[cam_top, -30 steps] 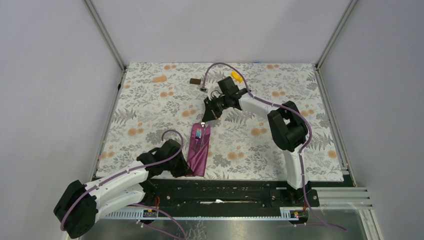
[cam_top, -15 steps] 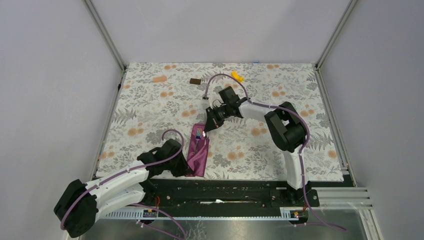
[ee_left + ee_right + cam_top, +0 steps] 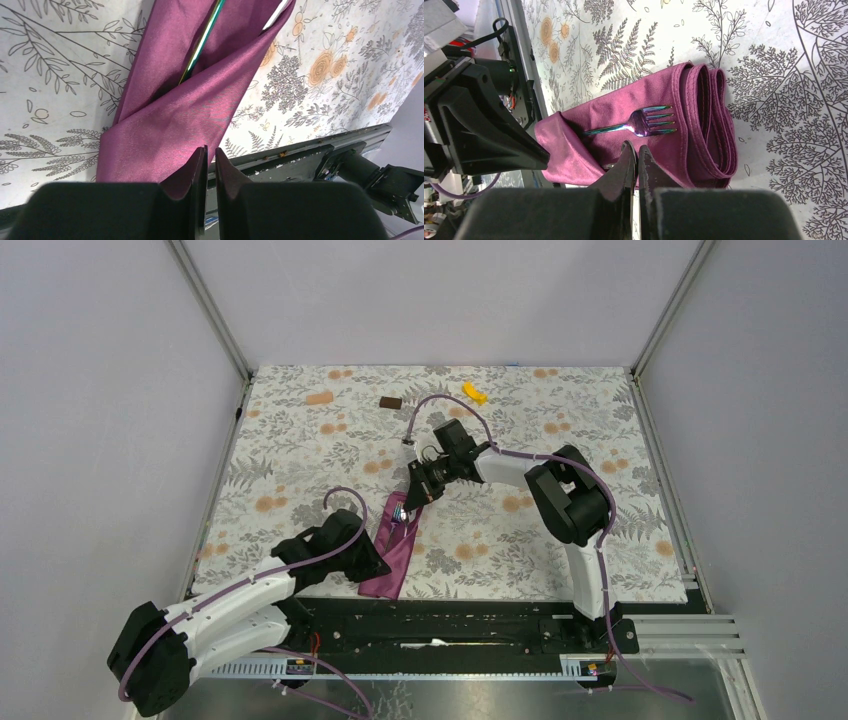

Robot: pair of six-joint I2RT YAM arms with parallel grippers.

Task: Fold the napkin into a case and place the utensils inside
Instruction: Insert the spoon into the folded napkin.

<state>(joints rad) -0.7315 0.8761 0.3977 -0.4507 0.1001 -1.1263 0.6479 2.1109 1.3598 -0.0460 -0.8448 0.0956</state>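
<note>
Floral tabletop (image 3: 300, 440): napkin (image 3: 395, 555) lies elongated, fork (image 3: 634, 125) along it, tines toward its layered end; left tool (image 3: 209, 165) hovers above the opposite end; right tool (image 3: 637, 160) closed above.

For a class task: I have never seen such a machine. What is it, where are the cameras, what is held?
Two robot arms stand side by side. One picture looks down from above; the others come from a camera on each wrist. On the floral table covering lie a folded plum cloth napkin with a small shiny fork on it, a brown block and a yellow piece. The left gripper seems shut just above the napkin's near end. The right gripper is shut above the napkin; anything held is hidden.
</note>
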